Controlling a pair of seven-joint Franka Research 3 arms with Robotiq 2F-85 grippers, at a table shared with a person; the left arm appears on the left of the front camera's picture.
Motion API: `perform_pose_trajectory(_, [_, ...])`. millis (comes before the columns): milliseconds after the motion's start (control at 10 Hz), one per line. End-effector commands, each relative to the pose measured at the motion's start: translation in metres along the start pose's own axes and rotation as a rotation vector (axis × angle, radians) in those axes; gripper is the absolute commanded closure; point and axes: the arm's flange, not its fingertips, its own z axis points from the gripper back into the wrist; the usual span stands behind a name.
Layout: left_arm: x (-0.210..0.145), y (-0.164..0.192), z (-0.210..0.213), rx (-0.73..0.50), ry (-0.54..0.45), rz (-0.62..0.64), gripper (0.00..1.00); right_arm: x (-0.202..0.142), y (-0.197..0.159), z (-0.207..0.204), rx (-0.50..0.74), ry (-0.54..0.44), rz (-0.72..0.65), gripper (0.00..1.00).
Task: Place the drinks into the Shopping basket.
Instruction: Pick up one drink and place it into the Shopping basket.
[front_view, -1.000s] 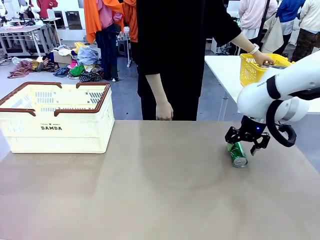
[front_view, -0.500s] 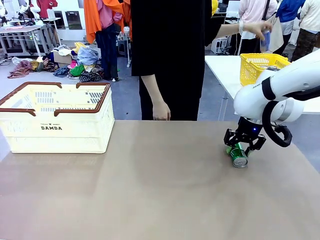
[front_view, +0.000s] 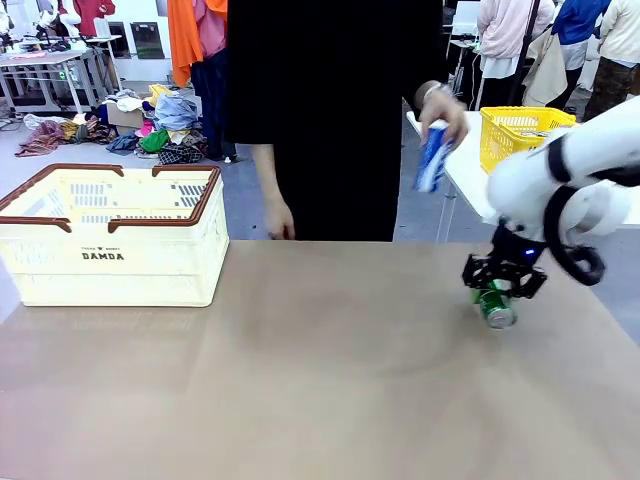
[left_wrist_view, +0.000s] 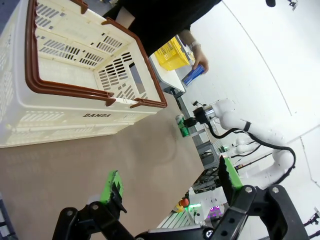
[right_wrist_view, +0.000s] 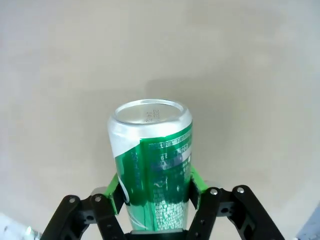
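Observation:
The green can (front_view: 496, 305) lies tilted low over the table's right side, silver top towards the camera. My right gripper (front_view: 503, 279) is shut on it. In the right wrist view the green pads (right_wrist_view: 114, 192) press both sides of the green can (right_wrist_view: 152, 160). A person's hand holds the blue can (front_view: 432, 155) in the air above the table's far right edge. The cream Shopping basket (front_view: 110, 262) with its brown rim stands at the far left. My left gripper (left_wrist_view: 170, 180) hangs open near the Shopping basket (left_wrist_view: 65, 89), with nothing between its fingers. That view also shows the green can (left_wrist_view: 181, 125) and the blue can (left_wrist_view: 192, 76) farther off.
A small yellow basket (front_view: 518, 132) sits on a white side table at the back right. The person stands at the table's far edge, the other hand (front_view: 278, 220) hanging near it. Bare tabletop (front_view: 320, 370) stretches between the Shopping basket and the green can.
My right gripper has shut on the green can and shifted it a little to the right. The person has taken the blue can from the yellow basket and brought it towards the table.

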Motion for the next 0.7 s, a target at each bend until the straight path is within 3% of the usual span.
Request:
perform_pose_trajectory(0, [0.002,-0.003,0.001,-0.019,-0.012,-0.005,0.0,-0.074,-0.078,0.092,0.092,0.257,0.032,1.0])
perform_pose_trajectory(200, [0.002,-0.003,0.001,-0.019,-0.012,-0.005,0.0,-0.154,-0.172,0.157,0.265,0.214,0.044,1.0])
perform_pose_trajectory(300, [0.002,-0.003,0.001,-0.019,-0.012,-0.005,0.0,-0.177,-0.205,0.169,0.355,0.13,0.019,1.0])
perform_pose_trajectory(600, [0.002,-0.003,0.001,-0.019,-0.012,-0.005,0.0,-0.186,-0.234,0.157,0.43,0.012,-0.009,1.0])
